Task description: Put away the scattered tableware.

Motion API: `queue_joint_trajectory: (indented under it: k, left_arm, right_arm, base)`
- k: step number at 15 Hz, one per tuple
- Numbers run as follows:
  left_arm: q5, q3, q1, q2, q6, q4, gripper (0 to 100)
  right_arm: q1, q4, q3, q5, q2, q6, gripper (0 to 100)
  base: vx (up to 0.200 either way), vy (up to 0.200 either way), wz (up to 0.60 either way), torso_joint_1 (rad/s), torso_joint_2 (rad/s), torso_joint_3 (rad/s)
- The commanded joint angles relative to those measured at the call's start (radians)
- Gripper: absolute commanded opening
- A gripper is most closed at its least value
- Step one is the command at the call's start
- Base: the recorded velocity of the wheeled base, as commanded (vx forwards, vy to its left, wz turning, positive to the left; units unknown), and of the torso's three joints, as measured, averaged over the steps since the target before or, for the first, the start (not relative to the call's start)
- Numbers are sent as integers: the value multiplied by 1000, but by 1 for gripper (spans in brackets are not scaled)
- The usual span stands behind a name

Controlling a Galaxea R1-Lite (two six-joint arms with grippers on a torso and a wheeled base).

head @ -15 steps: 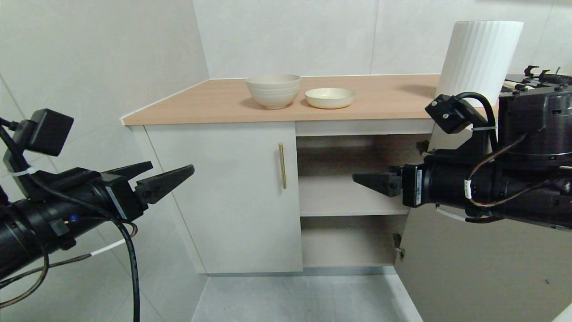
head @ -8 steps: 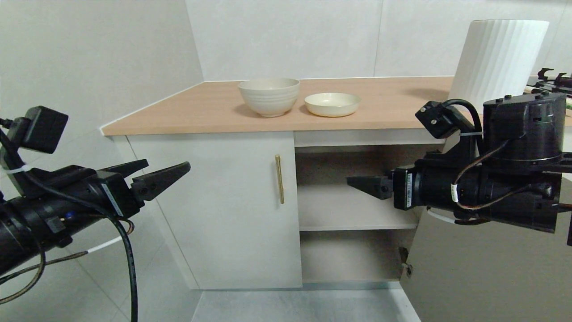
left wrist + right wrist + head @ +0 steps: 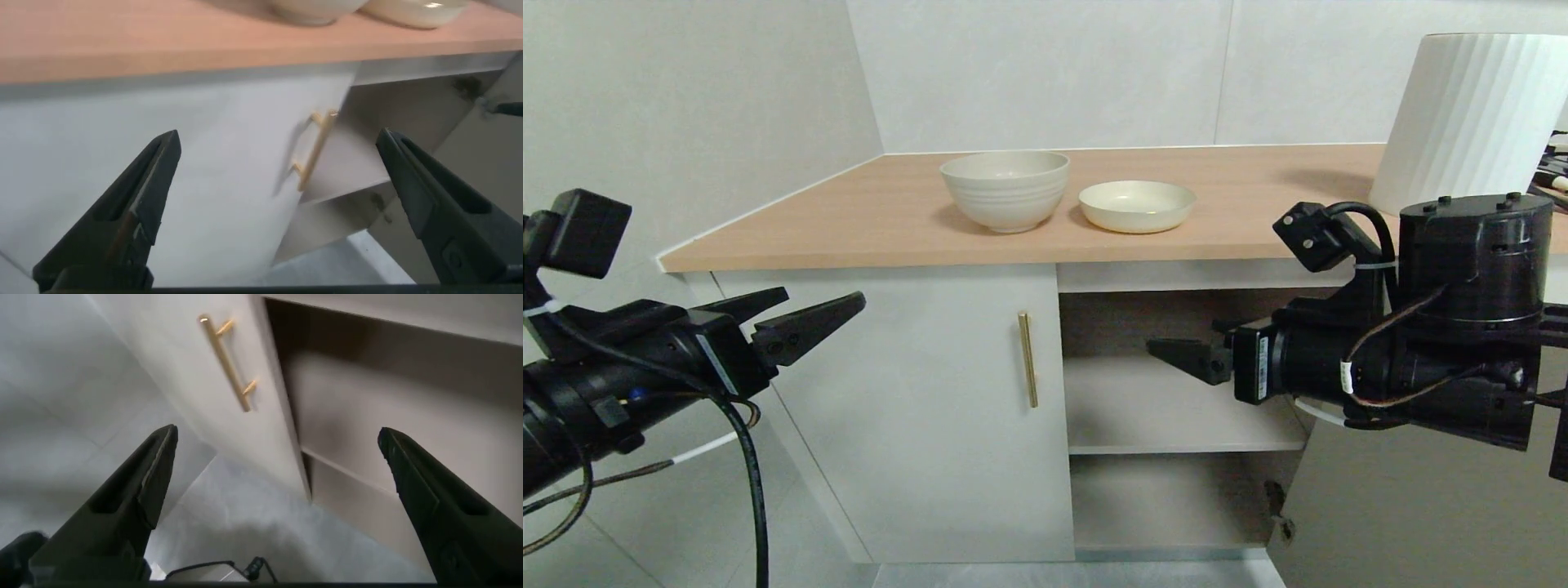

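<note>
we see the bowl (image 3: 1005, 189) and the shallow dish (image 3: 1137, 205) resting on the wooden surface (image 3: 849, 233) atop the cabinet (image 3: 1176, 276), the bowl above its closed door (image 3: 915, 392), the dish above its open side. our left gripper (image 3: 823, 296) hangs out in front of that door, fingers released and empty. our right gripper (image 3: 1180, 353) sits before the cabinet's open shelf (image 3: 1160, 408), fingers spread wide.

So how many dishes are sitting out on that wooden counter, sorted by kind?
Deep bowl: 1
Shallow plate: 1
Total: 2
</note>
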Motion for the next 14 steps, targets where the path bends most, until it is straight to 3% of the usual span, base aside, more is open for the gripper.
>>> queue_joint_trajectory:
  k: [1, 11, 14]
  left_arm:
    - [-1, 1, 0, -18, -1, 2, 100]
    - [-4, 4, -1, -6, -1, 0, 100]
    - [-2, 1, -1, -6, -1, -3, 100]
  right_arm:
    - [7, 1, 5, 0, -4, 0, 100]
    - [21, 1, 11, -3, -11, -5, 100]
    - [21, 1, 11, -4, -16, -5, 100]
  base:
    - [0, 0, 0, 0, 0, 0]
    - [0, 0, 0, 0, 0, 0]
    - [0, 0, 0, 51, -238, -193]
